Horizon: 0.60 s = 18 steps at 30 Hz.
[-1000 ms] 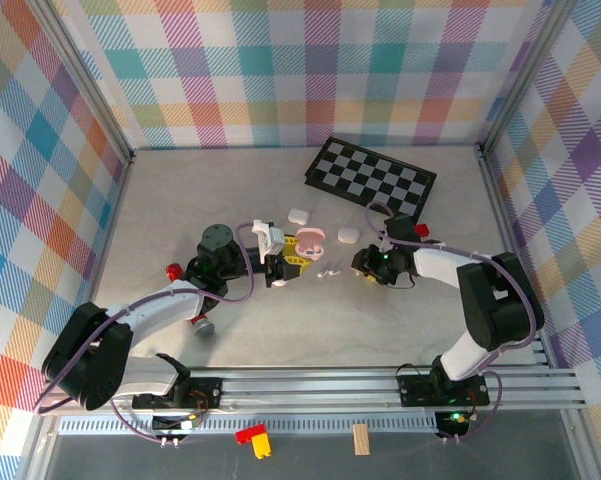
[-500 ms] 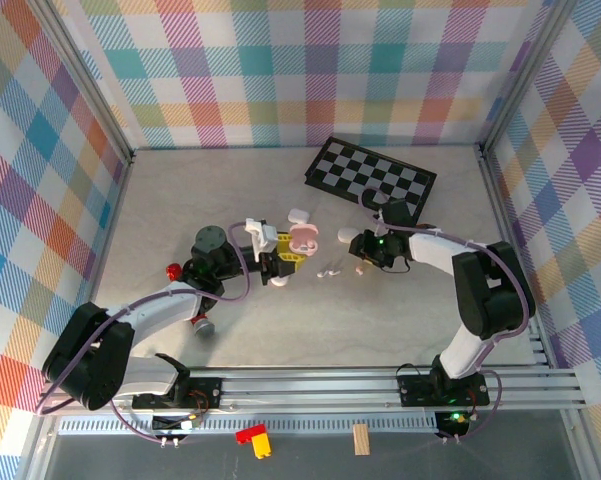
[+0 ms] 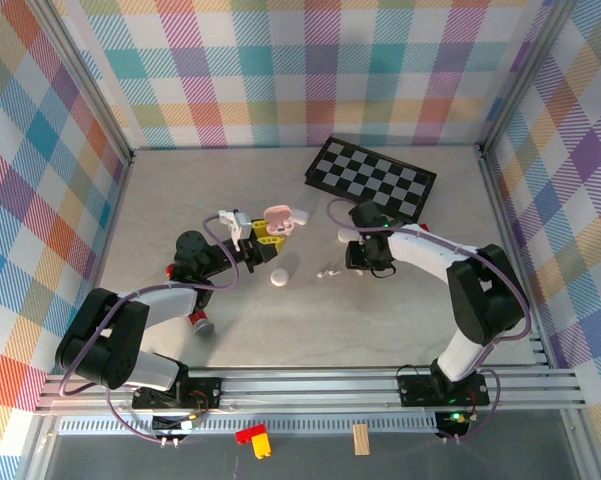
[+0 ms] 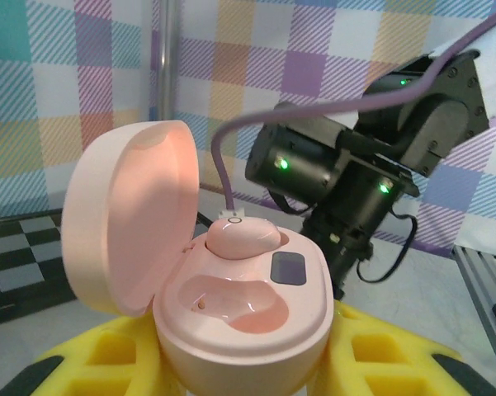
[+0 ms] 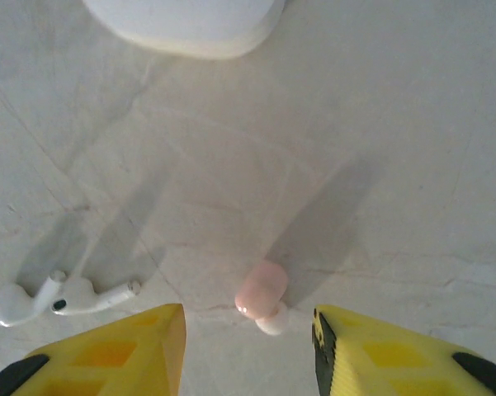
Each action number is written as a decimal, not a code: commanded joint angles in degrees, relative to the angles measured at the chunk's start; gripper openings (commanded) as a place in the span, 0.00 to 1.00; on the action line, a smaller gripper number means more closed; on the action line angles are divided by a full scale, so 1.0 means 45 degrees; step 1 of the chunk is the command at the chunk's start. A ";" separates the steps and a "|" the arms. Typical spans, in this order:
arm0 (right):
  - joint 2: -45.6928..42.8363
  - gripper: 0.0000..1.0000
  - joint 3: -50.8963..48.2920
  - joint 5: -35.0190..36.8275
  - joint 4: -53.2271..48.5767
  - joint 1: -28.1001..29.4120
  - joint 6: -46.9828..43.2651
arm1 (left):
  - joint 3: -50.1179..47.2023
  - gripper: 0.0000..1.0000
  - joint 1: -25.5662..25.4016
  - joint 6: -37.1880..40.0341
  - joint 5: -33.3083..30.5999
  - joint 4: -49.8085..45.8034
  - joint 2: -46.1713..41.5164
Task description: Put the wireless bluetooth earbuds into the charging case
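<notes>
My left gripper (image 4: 243, 367) is shut on an open pink charging case (image 4: 239, 318), its yellow fingers (image 4: 396, 355) on either side. One pink earbud (image 4: 241, 238) sits in the far slot, and the near slot is bare. From above, the case (image 3: 277, 217) hangs over the table's middle. My right gripper (image 5: 248, 346) is open and low over the table, with a loose pink earbud (image 5: 262, 295) lying between its fingers. Two white earbuds (image 5: 62, 299) lie to its left, and from above they (image 3: 328, 270) sit just left of the right gripper (image 3: 352, 258).
A white case (image 3: 280, 278) lies on the table below the pink one, and another white case (image 5: 190, 21) sits just ahead of the right gripper. A checkerboard (image 3: 370, 180) lies at the back. A red block (image 3: 172, 270) sits by the left arm.
My left gripper has carried the pink case back and to the left, uncovering a white case on the table. My right gripper has turned, close to the loose earbuds.
</notes>
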 commanded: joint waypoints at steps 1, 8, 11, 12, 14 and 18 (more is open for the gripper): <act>0.0755 0.45 0.0524 0.1274 -0.0934 0.0213 0.0147 | 0.0123 0.31 0.0117 -0.0011 0.0130 0.0454 -0.0396; 0.1665 0.37 0.0969 0.0861 -0.0610 0.0277 0.0226 | 0.0131 0.31 0.0116 0.0670 0.0150 -0.0704 -0.0939; 0.1853 0.34 0.1076 0.0842 -0.0600 0.0296 0.0090 | 0.0048 0.31 0.0116 0.0757 0.0130 -0.0792 -0.1001; 0.1854 0.32 0.1077 0.0822 -0.0572 0.0313 -0.0020 | 0.0048 0.31 0.0116 0.0745 0.0144 -0.0790 -0.1001; 0.1855 0.30 0.1060 0.0820 -0.0499 0.0335 -0.0365 | 0.0068 0.31 0.0116 0.0705 0.0183 -0.0797 -0.1021; 0.1854 0.27 0.1055 0.0599 -0.0283 0.0335 -0.1199 | 0.0141 0.31 0.0116 0.0703 0.0227 -0.0860 -0.0924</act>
